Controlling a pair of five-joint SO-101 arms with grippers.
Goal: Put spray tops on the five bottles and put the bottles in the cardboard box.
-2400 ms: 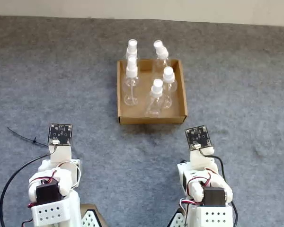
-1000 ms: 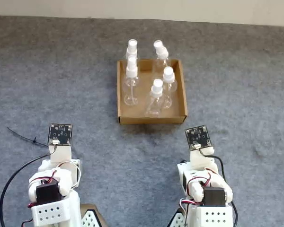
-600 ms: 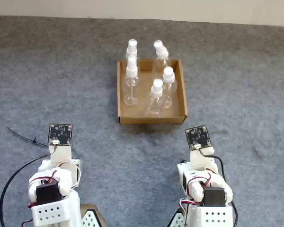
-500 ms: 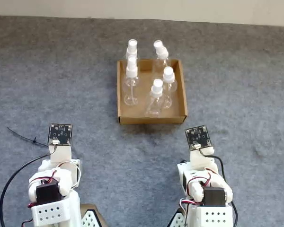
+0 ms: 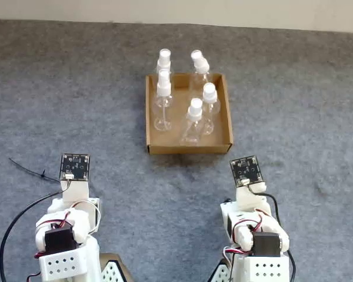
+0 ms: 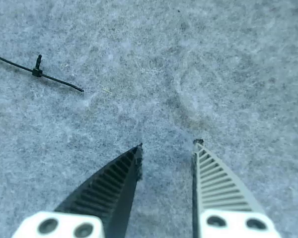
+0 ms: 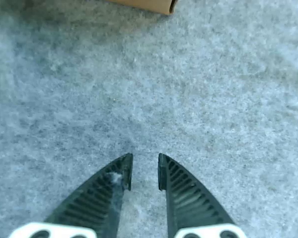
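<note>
**Operator:** Where do the bottles [image 5: 162,114] stand?

**Spotter:** On the high view you see five, and each carries a white top [image 5: 195,107]. Your box [image 5: 188,148] lies open side up on the grey carpet [image 5: 76,88], at 12 o'clock from the gap between the arms. Inside it, the left bottle [image 5: 163,106] stands upright at 9 o'clock of the box's middle. The right bottle [image 5: 207,117] stands at 3 o'clock, and the middle bottle [image 5: 191,129] is just beside it, toward 6 o'clock. The two far bottles [image 5: 200,76] stand at 11 and 1 o'clock by the far wall, with their tops showing past it. I cannot tell you whether their bases sit inside that wall.

**Operator:** And my grippers?

**Spotter:** Your left gripper [image 6: 166,144] hangs over the carpet, jaws parted, with nothing between them. A black tie [image 6: 37,73] lies on the carpet at 9 o'clock of that arm's wrist, apart from it. Your right gripper [image 7: 145,157] hangs over the carpet too. Its jaws are parted by a narrower gap and it grasps nothing. The box lies at 11 o'clock of it. Your left arm [image 5: 67,235] sits at 7 o'clock of the table and your right arm [image 5: 253,235] at 5 o'clock. Both are well apart from the box.
</note>
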